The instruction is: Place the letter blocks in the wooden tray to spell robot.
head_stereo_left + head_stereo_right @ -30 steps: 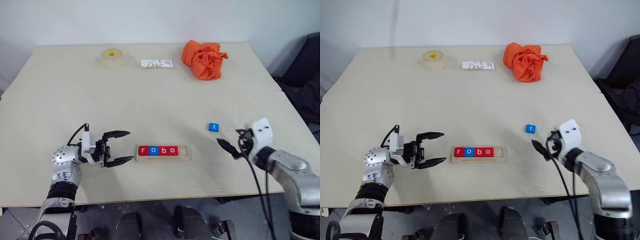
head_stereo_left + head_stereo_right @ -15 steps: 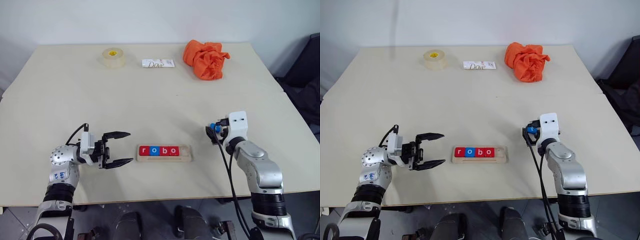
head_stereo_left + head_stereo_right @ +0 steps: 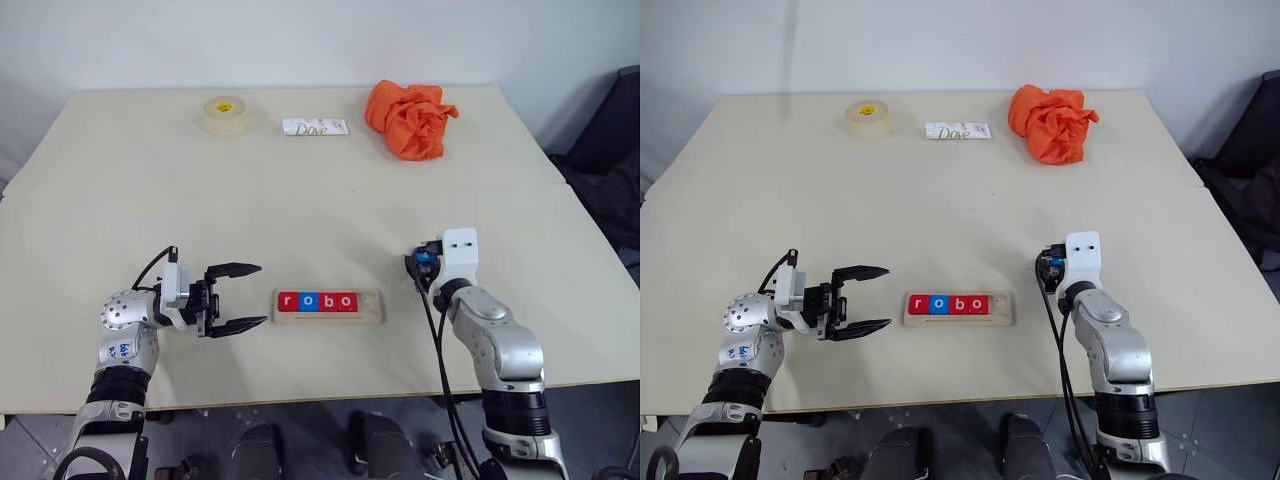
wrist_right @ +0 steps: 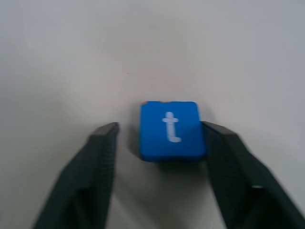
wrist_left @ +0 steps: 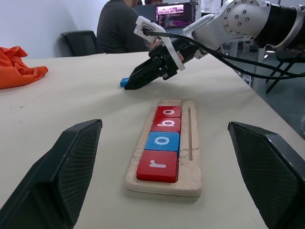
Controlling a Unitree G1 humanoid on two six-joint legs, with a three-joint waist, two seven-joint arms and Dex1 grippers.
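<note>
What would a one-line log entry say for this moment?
tray: r, o, b, o placed, last slot empty | right gripper: astride blue t block, one finger touching | left gripper: open beside tray

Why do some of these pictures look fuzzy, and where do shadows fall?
In the right wrist view the blue t block looks soft and the black fingers beside it are blurred, being so close. In the left wrist view the wooden tray is crisp. In the left eye view light is even; soft shadows lie beside the orange cloth.

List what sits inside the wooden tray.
Inside the wooden tray: four letter blocks reading r, o, b, o, red, blue, red, red. The end slot is bare. The groove beside them is empty.
</note>
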